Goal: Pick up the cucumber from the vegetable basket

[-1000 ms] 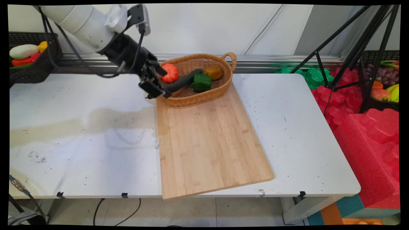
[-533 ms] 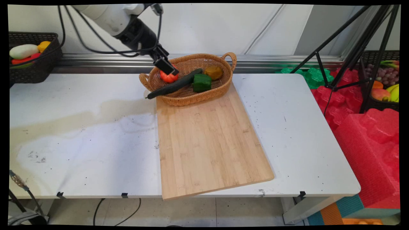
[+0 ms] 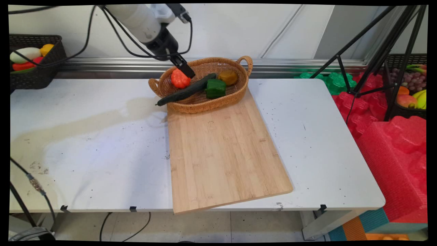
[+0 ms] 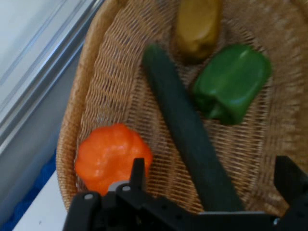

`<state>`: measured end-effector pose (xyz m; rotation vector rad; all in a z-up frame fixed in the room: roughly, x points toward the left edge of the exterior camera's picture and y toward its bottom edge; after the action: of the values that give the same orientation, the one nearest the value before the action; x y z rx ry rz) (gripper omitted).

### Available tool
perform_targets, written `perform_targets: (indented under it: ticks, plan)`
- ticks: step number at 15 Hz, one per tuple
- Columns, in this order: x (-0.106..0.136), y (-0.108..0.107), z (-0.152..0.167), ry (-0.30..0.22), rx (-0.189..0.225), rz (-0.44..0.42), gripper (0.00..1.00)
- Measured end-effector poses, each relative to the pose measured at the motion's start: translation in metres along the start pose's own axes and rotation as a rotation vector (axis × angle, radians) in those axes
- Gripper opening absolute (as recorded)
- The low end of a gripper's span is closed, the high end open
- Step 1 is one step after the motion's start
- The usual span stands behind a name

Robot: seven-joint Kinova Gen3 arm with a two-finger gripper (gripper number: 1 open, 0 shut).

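Observation:
A wicker basket (image 3: 205, 103) stands at the far end of a wooden cutting board (image 3: 222, 153). It holds an orange pumpkin-like vegetable (image 3: 179, 79), a long dark cucumber (image 3: 186, 91), a green pepper (image 3: 215, 88) and a yellow-brown vegetable (image 3: 228, 77). My gripper (image 3: 188, 71) hangs open just above the basket's back left part, right beside the orange vegetable. In the hand view the gripper (image 4: 214, 179) straddles the cucumber (image 4: 185, 130), with one finger by the orange vegetable (image 4: 108, 156). The green pepper (image 4: 233, 82) and the basket's rim (image 4: 72, 125) lie further off. Nothing is held.
A black basket (image 3: 36, 73) with vegetables sits at the far left by the wall. A black tripod (image 3: 375, 54), red foam blocks (image 3: 392, 147) and a fruit basket (image 3: 411, 85) stand off the table's right side. Cables hang from the arm at the left.
The gripper has come lower and swung right from the basket's left end, to above the orange vegetable. The things in the basket have stayed put.

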<state>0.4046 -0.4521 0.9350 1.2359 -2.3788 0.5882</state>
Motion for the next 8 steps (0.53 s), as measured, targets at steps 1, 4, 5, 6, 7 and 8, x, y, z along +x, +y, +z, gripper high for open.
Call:
perform_targets:
  ticks: [1, 4, 5, 6, 7, 8]
  plan:
    - [0.001, -0.001, 0.009, -0.014, 0.007, -0.012, 1.0]
    - [0.001, -0.004, 0.04, -0.068, 0.022, -0.052, 1.0]
    - [0.001, -0.004, 0.049, -0.081, 0.023, -0.061, 1.0]
    - [0.0, -0.004, 0.058, -0.095, 0.021, -0.071, 1.0]
    - [0.0, -0.003, 0.066, -0.107, 0.019, -0.08, 1.0]
    - [-0.001, -0.003, 0.072, -0.117, 0.016, -0.088, 1.0]
